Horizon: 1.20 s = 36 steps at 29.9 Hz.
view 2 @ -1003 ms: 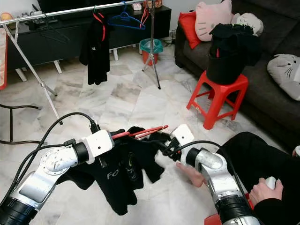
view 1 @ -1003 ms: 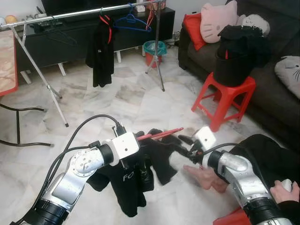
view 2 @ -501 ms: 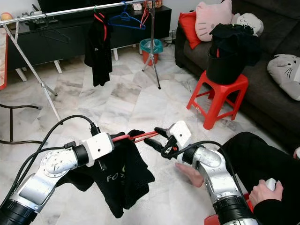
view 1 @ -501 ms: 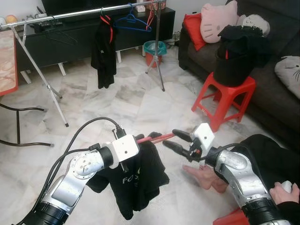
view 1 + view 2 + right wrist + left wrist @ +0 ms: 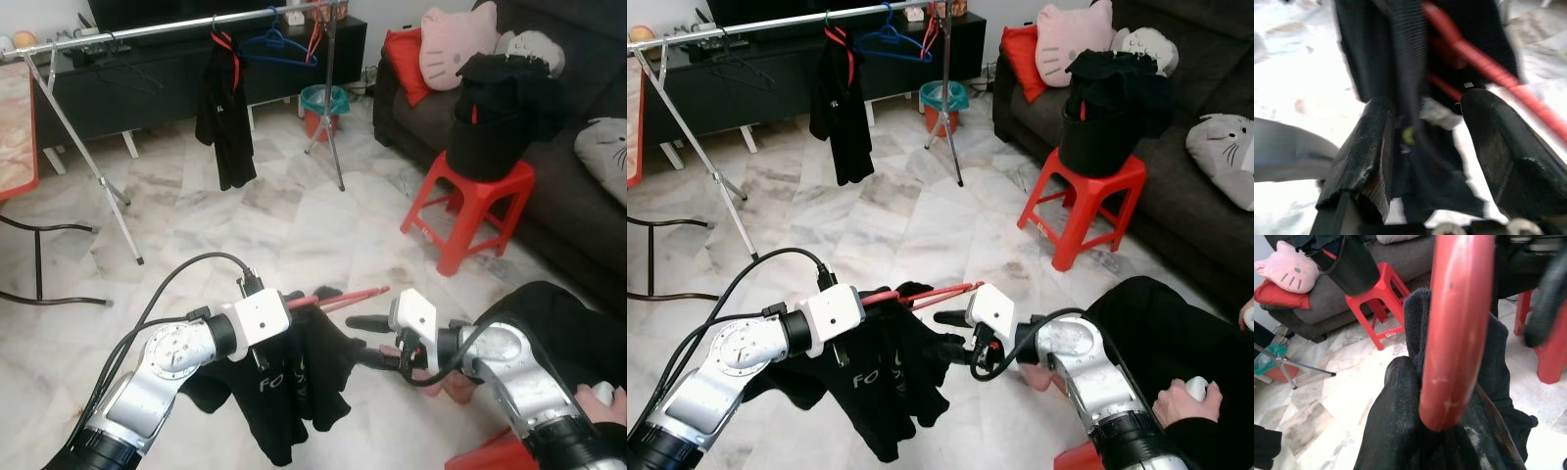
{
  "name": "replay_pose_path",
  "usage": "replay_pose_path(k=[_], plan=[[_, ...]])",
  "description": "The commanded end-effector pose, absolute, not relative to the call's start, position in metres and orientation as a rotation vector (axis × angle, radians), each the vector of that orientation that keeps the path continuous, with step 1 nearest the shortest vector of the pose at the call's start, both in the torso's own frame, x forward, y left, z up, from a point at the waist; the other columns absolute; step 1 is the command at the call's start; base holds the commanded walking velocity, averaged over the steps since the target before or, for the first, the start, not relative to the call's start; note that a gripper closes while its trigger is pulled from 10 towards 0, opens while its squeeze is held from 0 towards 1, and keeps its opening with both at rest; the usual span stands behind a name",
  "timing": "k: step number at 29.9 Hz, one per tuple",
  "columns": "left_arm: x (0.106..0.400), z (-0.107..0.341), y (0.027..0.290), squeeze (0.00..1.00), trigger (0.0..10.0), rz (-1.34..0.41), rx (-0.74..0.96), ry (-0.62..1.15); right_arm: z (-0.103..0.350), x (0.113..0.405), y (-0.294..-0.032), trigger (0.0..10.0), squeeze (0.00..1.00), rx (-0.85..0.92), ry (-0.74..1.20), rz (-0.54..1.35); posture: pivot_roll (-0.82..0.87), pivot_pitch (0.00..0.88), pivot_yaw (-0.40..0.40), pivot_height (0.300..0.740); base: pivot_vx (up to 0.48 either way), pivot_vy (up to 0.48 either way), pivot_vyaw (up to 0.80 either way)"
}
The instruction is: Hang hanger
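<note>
Moving level, right claw [image 5: 955, 331] gapes beside black shirt [image 5: 884, 377]; left claw [image 5: 294, 305] clamps red hanger [image 5: 338, 297].

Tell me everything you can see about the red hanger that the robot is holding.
The red hanger looks like smooth, glossy plastic made of thin rods; the left wrist view shows fine scratches. It lies nearly level, low over the marble floor, with one end pointing toward the red stool. A black shirt with white letters hangs from it, covering most of it. The left gripper holds it at the covered end. The right gripper, fingers open, is at the cloth just below the bare rods.
</note>
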State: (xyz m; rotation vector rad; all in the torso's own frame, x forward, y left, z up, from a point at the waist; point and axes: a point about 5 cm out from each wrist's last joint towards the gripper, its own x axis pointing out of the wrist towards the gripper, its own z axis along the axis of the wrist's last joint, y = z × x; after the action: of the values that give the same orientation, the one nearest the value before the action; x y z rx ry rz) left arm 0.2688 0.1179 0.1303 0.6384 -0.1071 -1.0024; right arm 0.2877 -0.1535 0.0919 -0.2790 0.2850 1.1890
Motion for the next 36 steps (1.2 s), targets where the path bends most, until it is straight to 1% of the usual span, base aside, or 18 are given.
replay_pose_path(k=[1,8,13,20,26,30,35,36], plan=[[0.266,0.136,0.116,0.0,10.0,-1.022,0.649,-0.135,0.096,0.293,-0.155,10.0,0.0,-0.307,0.26,1.162,0.04,0.035,-0.044,0.74,0.0,0.0,0.0],[0.262,0.135,0.114,0.0,10.0,-1.053,0.639,-0.123,0.104,0.304,-0.155,10.0,0.0,-0.335,0.201,1.134,0.04,0.036,-0.042,0.74,0.0,0.0,0.0],[0.261,0.137,0.11,0.0,10.0,-1.069,0.63,-0.131,0.101,0.302,-0.152,10.0,0.0,-0.327,0.23,1.21,0.04,0.034,-0.045,0.74,0.0,0.0,0.0],[0.257,0.14,0.107,0.0,10.0,-1.1,0.612,-0.136,0.095,0.292,-0.147,10.0,0.0,-0.288,0.262,1.342,0.05,0.036,-0.047,0.74,0.0,0.0,0.0],[0.255,0.14,0.107,0.0,10.0,-1.109,0.607,-0.128,0.093,0.295,-0.147,10.0,0.0,-0.306,0.268,1.33,0.05,0.036,-0.047,0.74,0.0,0.0,0.0],[0.254,0.139,0.107,0.0,10.0,-1.112,0.599,-0.124,0.096,0.287,-0.143,10.0,0.0,-0.281,0.273,1.426,0.05,0.039,-0.046,0.74,0.0,0.0,0.0],[0.254,0.139,0.107,0.0,10.0,-1.112,0.597,-0.121,0.099,0.269,-0.139,10.0,0.0,-0.217,0.301,1.597,0.05,0.037,-0.045,0.74,0.0,0.0,0.0],[0.254,0.139,0.107,0.0,10.0,-1.112,0.597,-0.121,0.099,0.269,-0.139,10.0,0.0,-0.217,0.301,1.597,0.05,0.037,-0.045,0.74,0.0,0.0,0.0]])
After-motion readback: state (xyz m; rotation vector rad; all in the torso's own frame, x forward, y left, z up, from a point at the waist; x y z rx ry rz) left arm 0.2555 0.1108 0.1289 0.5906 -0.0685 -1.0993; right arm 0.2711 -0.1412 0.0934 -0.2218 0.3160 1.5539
